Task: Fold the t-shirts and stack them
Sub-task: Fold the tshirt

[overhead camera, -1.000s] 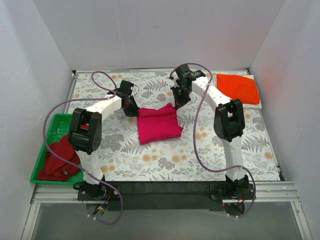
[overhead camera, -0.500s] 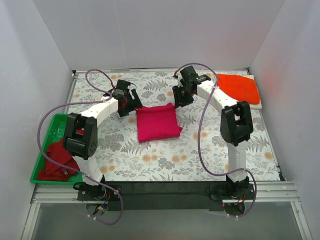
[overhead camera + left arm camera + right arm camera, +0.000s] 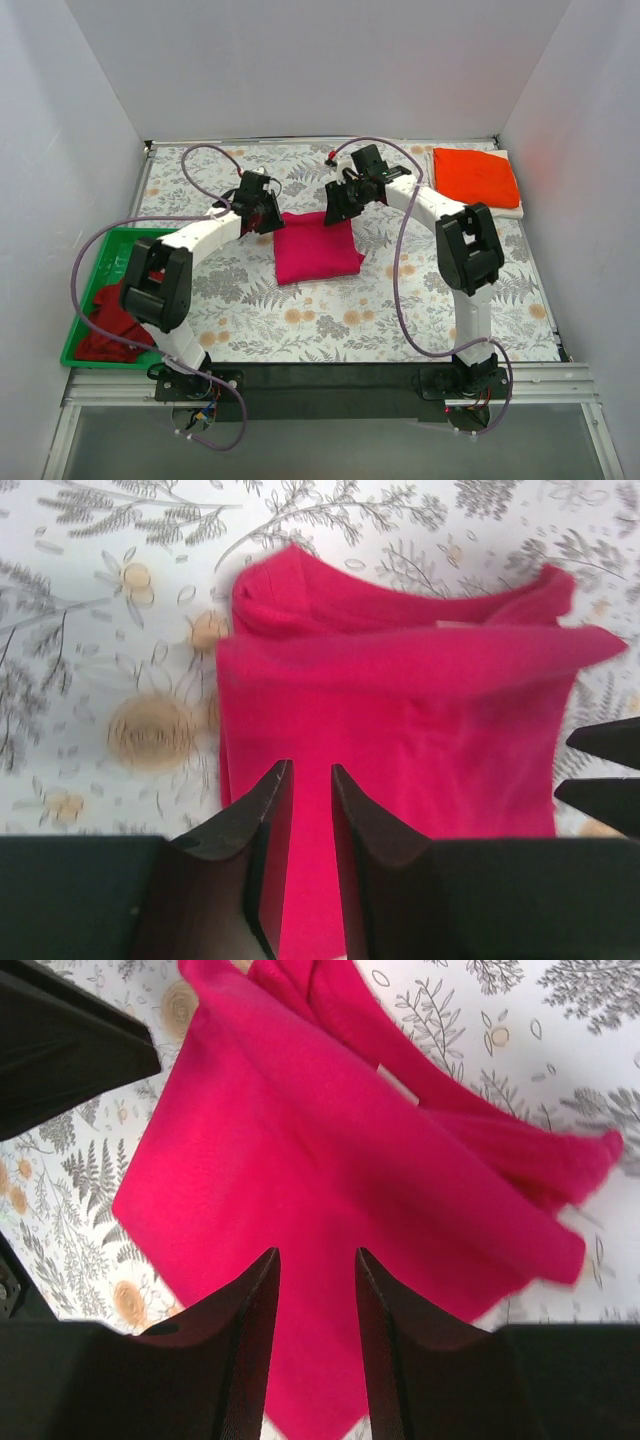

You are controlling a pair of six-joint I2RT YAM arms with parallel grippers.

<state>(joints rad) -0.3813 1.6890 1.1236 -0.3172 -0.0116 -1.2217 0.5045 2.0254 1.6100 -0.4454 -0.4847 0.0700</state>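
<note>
A magenta-pink t-shirt (image 3: 315, 247) lies folded in a rough square at the middle of the table. My left gripper (image 3: 268, 218) hovers over its far left corner. Its jaws stand a narrow gap apart with only the pink cloth (image 3: 400, 700) showing beneath them. My right gripper (image 3: 337, 205) hangs over the far right corner, open and empty above the same shirt (image 3: 320, 1160). An orange-red t-shirt (image 3: 475, 177) lies folded on a white one (image 3: 512, 212) at the back right. A darker red t-shirt (image 3: 118, 315) sits crumpled in the tray.
The green tray (image 3: 112, 250) stands at the left edge of the table. White walls close in the floral table (image 3: 420, 300) on three sides. Purple cables loop from both arms.
A second ago both grippers were shut at the pink shirt's far edge. They have since opened and let it go, and the left jaws have narrowed again. The shirt now lies flatter.
</note>
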